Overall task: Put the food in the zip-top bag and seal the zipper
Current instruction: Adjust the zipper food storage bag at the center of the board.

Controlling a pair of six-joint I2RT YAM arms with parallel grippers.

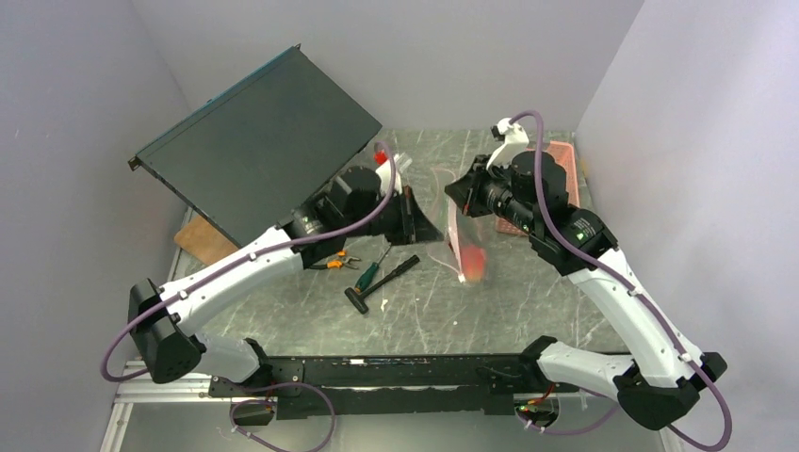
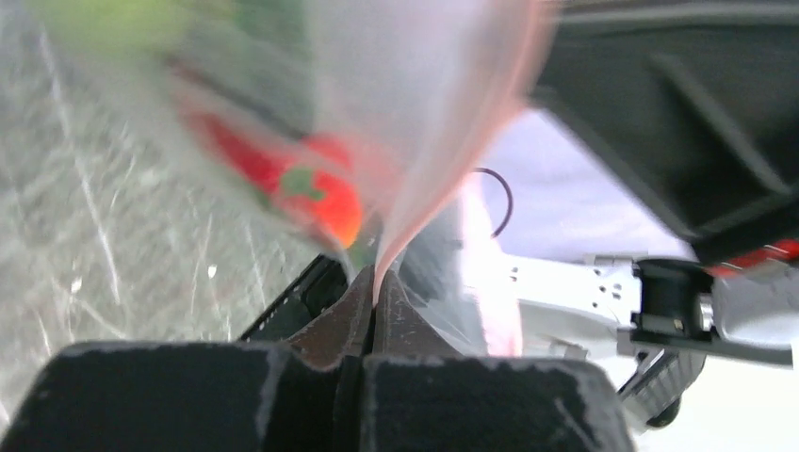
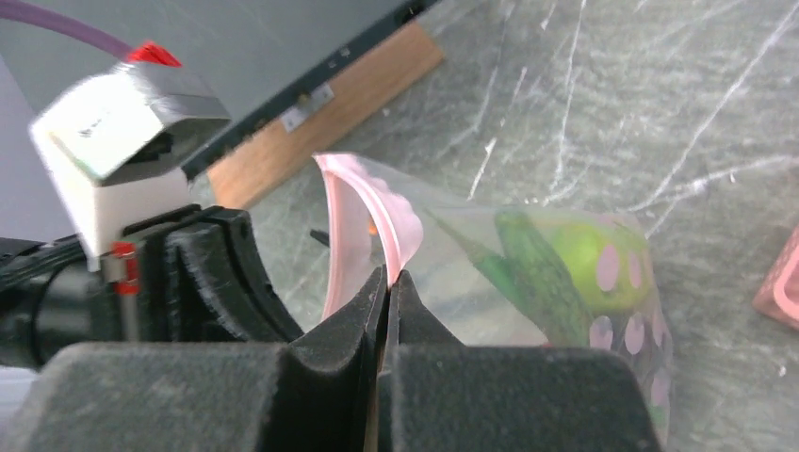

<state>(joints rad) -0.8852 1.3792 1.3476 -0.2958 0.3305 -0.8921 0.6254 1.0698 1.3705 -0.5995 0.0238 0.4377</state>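
Bag: the zip-top bag (image 1: 461, 235) hangs between both arms over the counter (image 1: 471, 315); I cannot tell whether its low corner touches.
Left gripper (image 2: 374, 299): pressed together on thin film at the bag's mouth edge.
Right gripper (image 3: 388, 282): pinching the pink zipper (image 3: 391, 221).
Contents: a cucumber (image 3: 532, 273) and a green apple (image 3: 579, 259) press against the film; a red chili (image 2: 236, 151) and a tomato (image 2: 330, 202) show blurred.
Handling: limp, slippery and light. The food probably sags to the low end, so the stiffer zipper strip looks the safest hold.
Zipper state: it bows open by the pinch, so it looks unsealed.
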